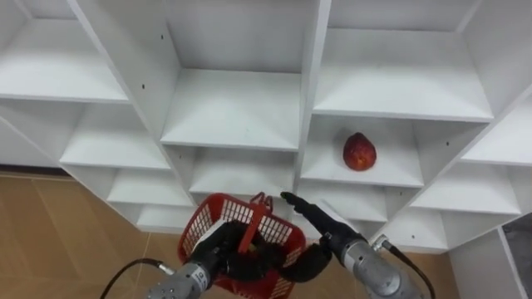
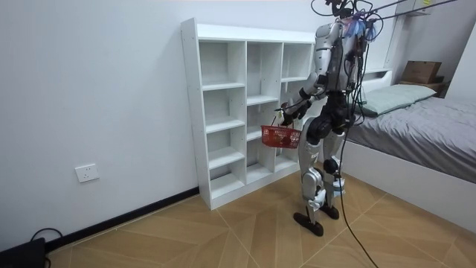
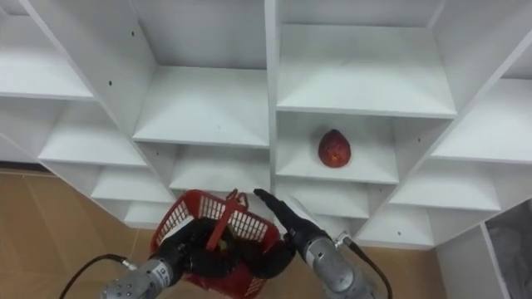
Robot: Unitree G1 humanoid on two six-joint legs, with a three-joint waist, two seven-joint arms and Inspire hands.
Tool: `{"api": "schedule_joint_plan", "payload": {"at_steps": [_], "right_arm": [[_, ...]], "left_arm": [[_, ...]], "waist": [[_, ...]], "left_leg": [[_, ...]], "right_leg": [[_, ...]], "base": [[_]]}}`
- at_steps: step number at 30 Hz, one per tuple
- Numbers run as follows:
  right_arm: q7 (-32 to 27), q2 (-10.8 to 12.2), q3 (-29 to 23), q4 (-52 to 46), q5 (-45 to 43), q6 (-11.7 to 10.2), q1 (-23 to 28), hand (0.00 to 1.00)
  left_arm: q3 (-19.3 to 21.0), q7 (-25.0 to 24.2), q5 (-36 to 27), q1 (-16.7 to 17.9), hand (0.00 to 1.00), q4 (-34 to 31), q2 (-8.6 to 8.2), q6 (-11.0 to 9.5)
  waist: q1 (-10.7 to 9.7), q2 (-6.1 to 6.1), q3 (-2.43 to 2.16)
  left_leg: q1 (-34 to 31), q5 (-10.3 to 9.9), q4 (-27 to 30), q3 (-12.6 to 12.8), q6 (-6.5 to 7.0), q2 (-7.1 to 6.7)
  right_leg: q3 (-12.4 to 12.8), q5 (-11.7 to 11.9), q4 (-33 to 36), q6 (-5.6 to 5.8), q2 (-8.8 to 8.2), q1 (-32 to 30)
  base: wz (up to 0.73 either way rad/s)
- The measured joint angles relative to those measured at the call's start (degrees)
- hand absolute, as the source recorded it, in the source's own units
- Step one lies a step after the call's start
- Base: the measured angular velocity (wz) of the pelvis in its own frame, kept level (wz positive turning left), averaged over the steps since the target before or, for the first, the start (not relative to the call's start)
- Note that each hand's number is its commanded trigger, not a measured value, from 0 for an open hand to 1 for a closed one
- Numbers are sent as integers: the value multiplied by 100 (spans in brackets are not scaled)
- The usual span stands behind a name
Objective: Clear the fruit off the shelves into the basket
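The compartment (image 1: 403, 170) holding the fruit (image 1: 359, 152) is open-fronted, with free room beside and above the fruit. The divider (image 1: 309, 108) walls its left. The basket (image 1: 202, 226) hangs below, just left of the right hand (image 1: 316, 218).

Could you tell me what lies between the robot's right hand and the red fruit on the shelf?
Nothing but the bare white shelf and its front edge: in the left eye view the right hand is below the fruit.

light: we see bright, even indoor light on the white closet (image 1: 235, 108) | shadows: we find soft grey shade under its shelf boards and a faint patch beneath the red fruit (image 1: 359, 152) | contrast: the red basket (image 1: 202, 228) reads vivid against white | edges: we see shelf lines splay outward in the eye views
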Motion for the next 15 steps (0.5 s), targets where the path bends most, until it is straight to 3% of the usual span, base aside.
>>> {"api": "schedule_joint_plan", "payload": {"at_steps": [10,15], "right_arm": [[-60,-24,-271,-666,684,-2,414,0],[-217,-57,-331,-916,1350,-78,470,0]], "left_arm": [[271,82,351,270,100,368,-23,7],[348,250,337,287,100,373,-13,7]], "waist": [[-23,-40,-3],[-205,-76,29]], "left_leg": [[339,0,-192,87,2,32],[526,0,-268,136,2,35]], "right_leg": [[16,5,-98,25,14,267],[53,-1,-184,31,12,444]], "base": [[-3],[-3]]}}
